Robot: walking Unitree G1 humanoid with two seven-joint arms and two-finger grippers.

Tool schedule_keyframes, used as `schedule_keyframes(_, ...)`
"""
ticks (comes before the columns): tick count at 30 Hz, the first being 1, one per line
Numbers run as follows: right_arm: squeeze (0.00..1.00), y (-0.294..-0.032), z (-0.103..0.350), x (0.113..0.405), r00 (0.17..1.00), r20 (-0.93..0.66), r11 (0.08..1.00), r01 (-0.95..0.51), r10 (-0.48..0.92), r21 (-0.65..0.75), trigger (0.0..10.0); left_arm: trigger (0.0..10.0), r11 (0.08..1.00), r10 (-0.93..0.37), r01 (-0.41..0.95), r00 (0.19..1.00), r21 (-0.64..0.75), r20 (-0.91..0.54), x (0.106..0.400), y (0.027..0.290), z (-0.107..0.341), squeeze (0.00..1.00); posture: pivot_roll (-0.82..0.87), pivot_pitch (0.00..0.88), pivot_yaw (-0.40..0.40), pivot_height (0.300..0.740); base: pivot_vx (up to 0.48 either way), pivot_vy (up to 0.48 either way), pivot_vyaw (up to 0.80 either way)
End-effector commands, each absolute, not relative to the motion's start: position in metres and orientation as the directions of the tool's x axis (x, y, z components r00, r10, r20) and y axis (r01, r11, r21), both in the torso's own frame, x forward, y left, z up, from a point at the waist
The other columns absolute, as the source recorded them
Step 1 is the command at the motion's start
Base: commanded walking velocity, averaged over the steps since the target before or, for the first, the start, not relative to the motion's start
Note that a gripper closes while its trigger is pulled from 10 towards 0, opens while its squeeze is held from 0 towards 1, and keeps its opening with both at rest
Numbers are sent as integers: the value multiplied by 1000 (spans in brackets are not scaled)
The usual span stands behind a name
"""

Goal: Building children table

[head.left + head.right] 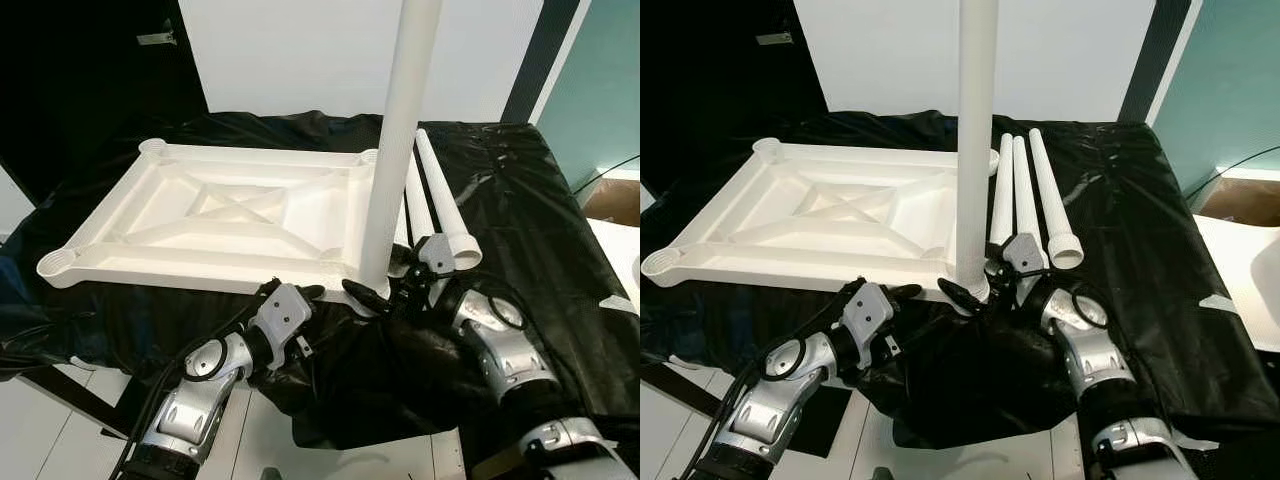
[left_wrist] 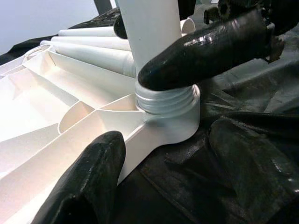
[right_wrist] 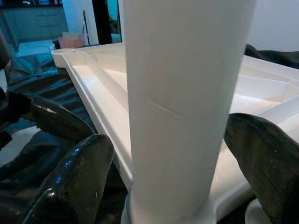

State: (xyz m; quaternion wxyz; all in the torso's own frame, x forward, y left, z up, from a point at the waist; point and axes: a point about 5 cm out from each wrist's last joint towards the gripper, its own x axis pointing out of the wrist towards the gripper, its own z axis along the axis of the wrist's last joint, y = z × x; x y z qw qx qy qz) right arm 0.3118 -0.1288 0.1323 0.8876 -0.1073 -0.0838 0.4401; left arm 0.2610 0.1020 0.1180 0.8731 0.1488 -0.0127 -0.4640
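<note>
— Why is that white panel [image 1: 210, 215] lying upside down on the black sheet [image 1: 520, 200]?

— So the corner sockets face up. It's the top of the children's table, ribs showing, and the legs go in from above. One leg [image 1: 400, 140] already stands upright in the near corner socket [image 2: 170, 119], closest to the robot's right side.

— And the right hand [image 1: 385, 292]?

— Its two black fingers sit either side of that leg low down, just above the socket. From its wrist camera the fingers [image 3: 70, 177] flank the tube closely, but I can't tell if they truly pinch it or merely bracket it. I'd guess it's turning or steadying the leg, since grey threads are visible above the socket rim, so it doesn't look fully screwed home.

— The left hand [image 1: 300, 300]?

— Spread open, holding nothing, at the near edge of the panel beside that same corner. One finger [image 2: 88, 177] lies against the edge, probably bracing the panel against twisting.

— What else is around?

— Three spare legs [image 1: 1025, 195] lie side by side on the sheet, just right of the panel and behind the right hand. The sheet bunches in folds under both wrists, which could snag. The other three sockets are empty
</note>
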Motion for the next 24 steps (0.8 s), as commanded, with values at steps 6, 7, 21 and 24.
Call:
schedule_keyframes(6, 0, -126, 131, 314, 571, 25, 559, -793, 821, -245, 10000, 10000, 541, -799, 798, 587, 266, -134, 260, 104, 114, 0, 174, 0, 6, 740, 0, 0, 0)
schedule_keyframes(7, 0, -126, 131, 314, 571, 25, 559, -793, 821, -245, 10000, 10000, 541, -799, 798, 587, 266, -134, 260, 104, 114, 0, 174, 0, 6, 740, 0, 0, 0)
schedule_keyframes(21, 0, -128, 131, 315, 557, 32, 548, -803, 830, -232, 0, 10000, 539, -804, 799, 582, 267, -121, 264, 100, 115, 0, 126, 0, 20, 740, 0, 0, 0)
schedule_keyframes(24, 0, -128, 132, 314, 538, 33, 530, -816, 842, -233, 0, 10000, 533, -808, 802, 578, 270, -119, 266, 99, 117, 0, 126, 0, 20, 740, 0, 0, 0)
